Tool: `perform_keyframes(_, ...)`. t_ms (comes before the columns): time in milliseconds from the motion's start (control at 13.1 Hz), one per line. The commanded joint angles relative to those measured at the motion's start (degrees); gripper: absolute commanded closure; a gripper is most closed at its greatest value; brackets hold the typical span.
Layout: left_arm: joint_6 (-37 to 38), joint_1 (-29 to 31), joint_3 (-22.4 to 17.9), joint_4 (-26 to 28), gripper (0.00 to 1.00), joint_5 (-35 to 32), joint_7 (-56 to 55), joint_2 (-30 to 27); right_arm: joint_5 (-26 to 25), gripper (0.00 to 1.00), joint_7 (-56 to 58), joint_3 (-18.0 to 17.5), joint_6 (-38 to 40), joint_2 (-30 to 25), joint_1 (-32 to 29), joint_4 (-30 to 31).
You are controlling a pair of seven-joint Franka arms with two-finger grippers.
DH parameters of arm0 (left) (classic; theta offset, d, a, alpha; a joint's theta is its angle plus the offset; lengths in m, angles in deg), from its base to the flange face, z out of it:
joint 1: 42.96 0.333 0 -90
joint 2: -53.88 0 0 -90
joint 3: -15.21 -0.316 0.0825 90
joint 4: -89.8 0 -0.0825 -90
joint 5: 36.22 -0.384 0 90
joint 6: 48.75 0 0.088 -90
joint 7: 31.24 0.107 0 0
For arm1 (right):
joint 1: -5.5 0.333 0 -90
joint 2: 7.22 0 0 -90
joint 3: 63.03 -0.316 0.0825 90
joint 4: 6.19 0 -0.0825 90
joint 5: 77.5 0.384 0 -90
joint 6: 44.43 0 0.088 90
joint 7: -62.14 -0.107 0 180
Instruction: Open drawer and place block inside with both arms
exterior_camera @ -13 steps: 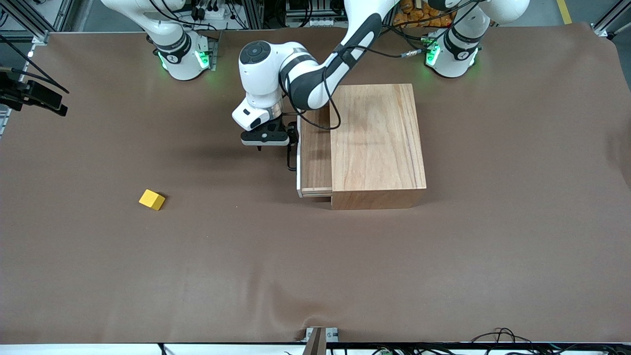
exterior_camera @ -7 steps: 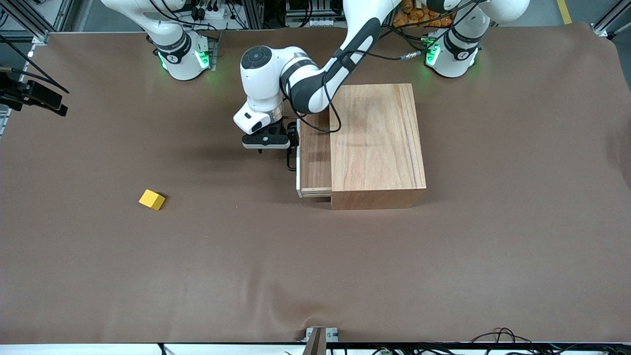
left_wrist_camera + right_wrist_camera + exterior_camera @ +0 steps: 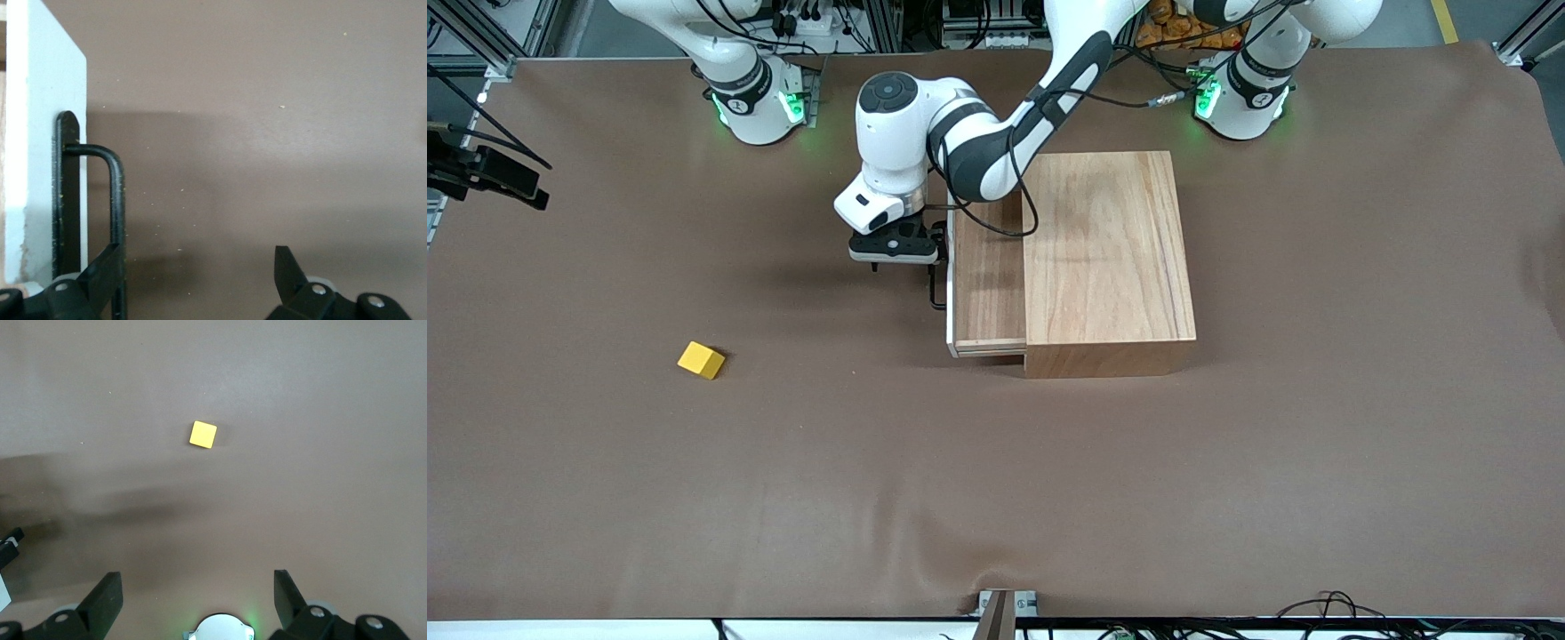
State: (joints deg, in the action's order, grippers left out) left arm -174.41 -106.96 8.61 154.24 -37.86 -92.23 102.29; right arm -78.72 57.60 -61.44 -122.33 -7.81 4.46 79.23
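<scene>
Left gripper [image 3: 893,258]: low at the drawer front, on the side toward the right arm's end of the table; fingers spread wide, one finger [image 3: 107,270] hooked against the black wire handle [image 3: 115,200], the other out over bare table cover.
Change since earlier: the left gripper has shifted toward the right arm's end of the table and the drawer has come with it; more of the tray floor shows now than half a second ago.
Drawer [image 3: 983,276]: partly out of the cabinet [image 3: 1107,258]; white front panel [image 3: 40,153] faces the right arm's end of the table.
Right gripper [image 3: 197,600]: up in the air over bare brown table cover [image 3: 996,480], fingers spread, holding nothing; this arm waits.
Block [image 3: 701,360]: yellow cube on the table cover, well apart from the drawer, toward the right arm's end and nearer to the front camera than the handle; same spot as in the earlier frames. Also seen from the right wrist [image 3: 203,434].
Hidden or cut off: the right gripper is partly cut off at the left edge of the front view, where that arm's base [image 3: 751,98] and lower links also show; the left arm's elbow covers the drawer's corner nearest the bases; the handle's lower end runs out of the left wrist view.
</scene>
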Motion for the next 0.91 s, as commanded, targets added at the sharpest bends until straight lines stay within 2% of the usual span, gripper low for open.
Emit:
perform_keyframes(0, 2.5, 0.02, -0.61, -2.39, 0.0, 0.85, -1.33, 0.63, -0.44, 0.0, 0.23, -0.72, -0.76, 2.77, -1.51, 0.27)
perform_keyframes(76, 4.35, 0.11, -0.7, -2.39, 0.0, 0.76, -1.42, -0.5, -0.37, 0.0, 0.23, -0.72, -1.11, 4.88, -1.6, -0.17)
perform_keyframes(229, 7.6, 0.46, -2.53, -2.13, 0.0, 0.58, -1.51, -5.94, -0.37, 0.0, 0.23, -0.63, -1.46, 6.74, -1.86, -0.35)
perform_keyframes(457, 12.34, 1.51, -5.96, -0.72, 0.0, 0.06, -4.4, -14.29, 0.77, 0.0, 0.14, -0.72, -3.65, 12.52, -2.82, 1.14)
perform_keyframes(534, 15.58, 2.64, -6.75, -0.72, 0.0, -0.03, -4.23, -16.66, 1.21, 0.0, -0.03, -0.72, -7.23, 13.42, -2.74, 3.76)
perform_keyframes(686, 23.49, 5.1, -7.37, -0.72, 0.0, -2.82, -3.71, -21.41, 4.01, 0.0, -0.38, -0.72, -18.02, 13.51, -4.13, 12.88)
perform_keyframes(839, 29.82, 8.96, -7.38, -0.63, 0.0, -4.25, -2.57, -25.98, 7.53, 0.0, -0.73, -0.46, -25.51, 15.17, -4.85, 17.74)
